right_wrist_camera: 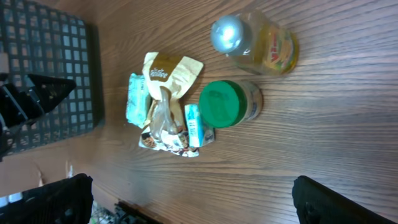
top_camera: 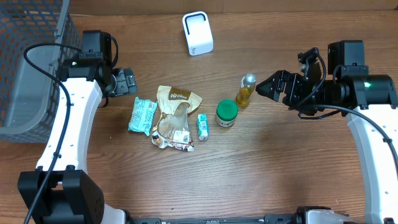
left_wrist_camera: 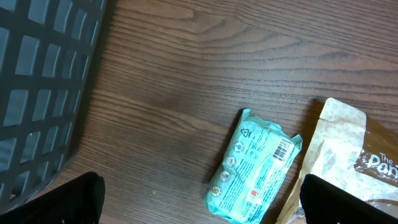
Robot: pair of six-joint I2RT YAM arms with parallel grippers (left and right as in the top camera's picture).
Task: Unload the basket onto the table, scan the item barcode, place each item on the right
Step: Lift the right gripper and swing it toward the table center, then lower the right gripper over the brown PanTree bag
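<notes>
The white barcode scanner (top_camera: 198,33) stands at the back of the table. Several items lie mid-table: a teal packet (top_camera: 143,116), a brown bag (top_camera: 175,115), a small teal box (top_camera: 203,126), a green-lidded jar (top_camera: 227,114) and a yellow bottle (top_camera: 246,90). My left gripper (top_camera: 127,81) hovers open, up and left of the teal packet (left_wrist_camera: 255,168), whose barcode (left_wrist_camera: 283,149) faces up. My right gripper (top_camera: 273,87) is open just right of the bottle (right_wrist_camera: 255,43), holding nothing. The jar (right_wrist_camera: 227,102) and the bag (right_wrist_camera: 165,99) show in the right wrist view.
A dark mesh basket (top_camera: 31,62) fills the far left corner, its wall (left_wrist_camera: 43,87) close to the left gripper. Bare wooden table (top_camera: 261,162) runs along the front and right.
</notes>
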